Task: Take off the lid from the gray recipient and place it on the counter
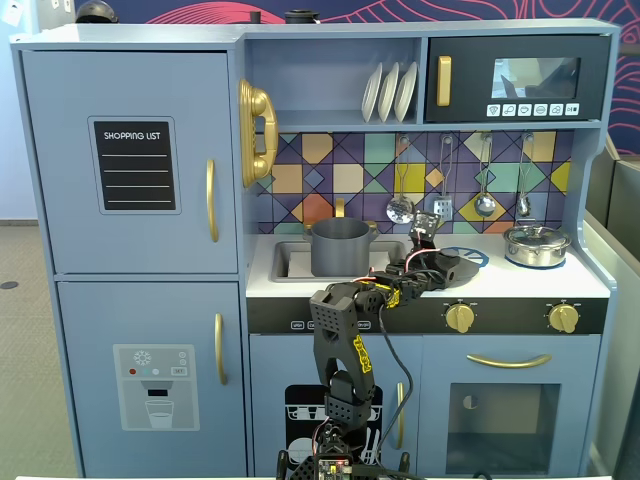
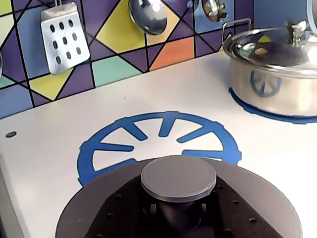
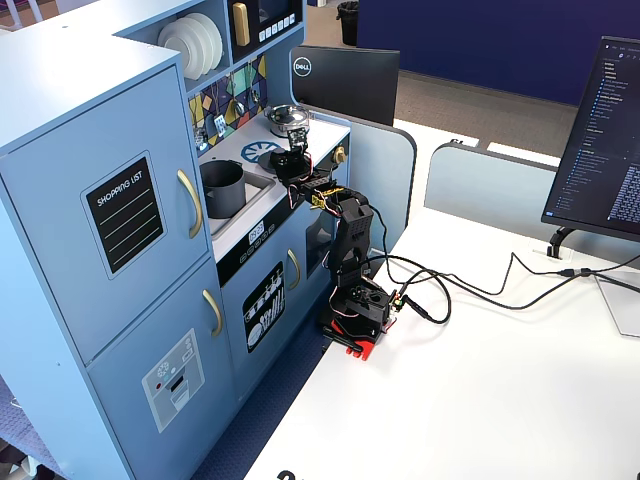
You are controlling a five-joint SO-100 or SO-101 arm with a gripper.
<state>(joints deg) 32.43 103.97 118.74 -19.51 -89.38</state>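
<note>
A blue toy kitchen [image 1: 130, 260] fills a fixed view, its white counter [image 1: 500, 280] running from a recessed sink on the left to a burner area on the right. Left first: the gray pot [image 1: 341, 246] sits in the sink [image 1: 286, 260], open at the top, its lower part hidden by the sink rim; the side fixed view shows it as an open cylinder [image 3: 222, 187] too. Just right of it the arm [image 1: 345, 330] rises from its base in front of the cabinets and reaches over the counter edge. The gripper [image 1: 437, 266] hovers low by the printed blue burner [image 2: 158, 141], and the dark lid [image 2: 198, 198] is with it: in the wrist view the disc fills the bottom edge, cut off by the frame, knob [image 2: 179, 177] facing the camera, with the burner just beyond. The fingers show above the lid there, on either side of its knob, but in both fixed views they are too small and dark to read, so I cannot tell whether they pinch the lid or whether the lid touches the counter. Behind hang a slotted spatula [image 2: 64, 37] and spoons [image 2: 147, 15], tops cut off. Farthest right stands the shiny silver pot [image 2: 275, 69], lidded, on its own blue ring and clipped by the frame edge.
</note>
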